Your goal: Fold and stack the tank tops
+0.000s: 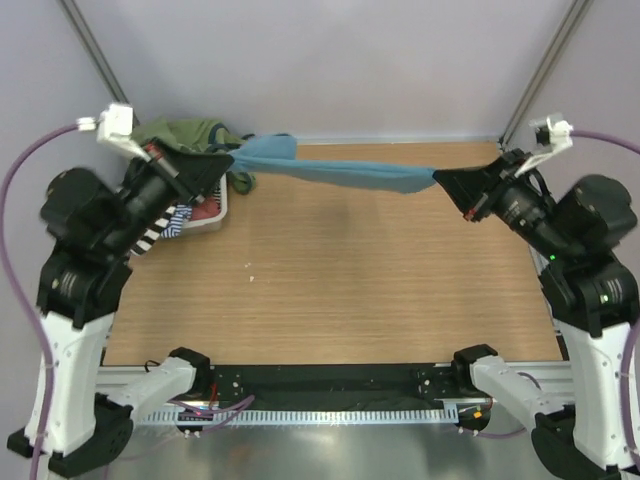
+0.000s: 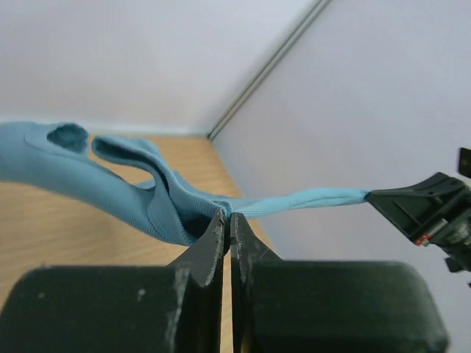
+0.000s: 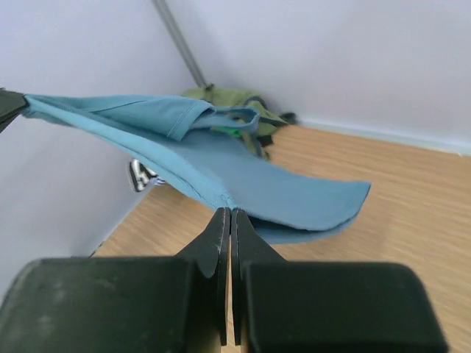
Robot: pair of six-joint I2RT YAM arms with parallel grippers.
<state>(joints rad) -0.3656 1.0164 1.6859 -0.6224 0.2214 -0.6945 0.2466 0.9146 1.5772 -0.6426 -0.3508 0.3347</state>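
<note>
A teal-blue tank top (image 1: 330, 170) hangs stretched above the back of the table between both arms. My left gripper (image 1: 228, 160) is shut on its left end, where the cloth bunches at the jaws (image 2: 176, 213). My right gripper (image 1: 440, 178) is shut on its right end; the hem (image 3: 221, 173) runs straight into the closed jaws. In the right wrist view the cloth is doubled and sags toward the wood. More tank tops, olive and green (image 1: 180, 133), lie heaped at the back left, partly behind the left arm. A black-and-white striped one (image 1: 155, 232) shows under that arm.
A white basket (image 1: 210, 215) with striped and red cloth sits at the back left edge of the wooden table (image 1: 330, 290). Grey walls close in on three sides, with slanted metal posts (image 1: 95, 50) in the back corners.
</note>
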